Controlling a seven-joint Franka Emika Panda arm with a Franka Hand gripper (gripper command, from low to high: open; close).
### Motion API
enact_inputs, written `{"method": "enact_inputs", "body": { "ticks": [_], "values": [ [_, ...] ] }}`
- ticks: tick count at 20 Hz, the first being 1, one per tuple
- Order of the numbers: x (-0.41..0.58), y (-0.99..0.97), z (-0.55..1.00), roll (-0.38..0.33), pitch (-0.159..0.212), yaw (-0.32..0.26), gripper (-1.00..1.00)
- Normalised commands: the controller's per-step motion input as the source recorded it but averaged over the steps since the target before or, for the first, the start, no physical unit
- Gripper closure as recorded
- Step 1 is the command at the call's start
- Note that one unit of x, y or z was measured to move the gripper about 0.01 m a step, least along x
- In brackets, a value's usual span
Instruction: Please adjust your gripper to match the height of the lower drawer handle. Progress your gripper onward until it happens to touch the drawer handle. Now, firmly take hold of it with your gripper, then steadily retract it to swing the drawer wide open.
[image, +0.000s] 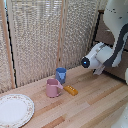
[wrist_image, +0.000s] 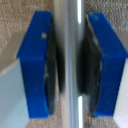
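Right now, gripper (wrist_image: 70, 64) sits astride the lower drawer handle (wrist_image: 70, 30), pads flanking it.

Exterior view: white arm at the right of the frame reaches toward the dark drawer (image: 107, 35) at upper right; fingertips and handle hidden behind the wrist. Blue cup (image: 61, 75), pink mug (image: 52, 88), orange block (image: 71, 90) and plate (image: 14, 111) lie lower left on the wooden table (image: 95, 107), all but the plate close together. Wrist view: silver bar runs down the frame's middle between blue fingers (wrist_image: 35, 65), which look closed on it or nearly so. Handle likely stiff, smooth, slippery; grip mid-bar, squarely.
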Motion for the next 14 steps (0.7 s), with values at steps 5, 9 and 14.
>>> {"method": "enact_inputs", "body": {
  "ticks": [5,9,14],
  "values": [
    [0.2,0.96,-0.17,0.0,0.0,0.026,1.0],
    [0.174,0.98,-0.16,0.0,0.0,0.02,1.0],
    [0.097,0.97,-0.07,-0.016,0.0,0.002,1.0]
  ]
}}
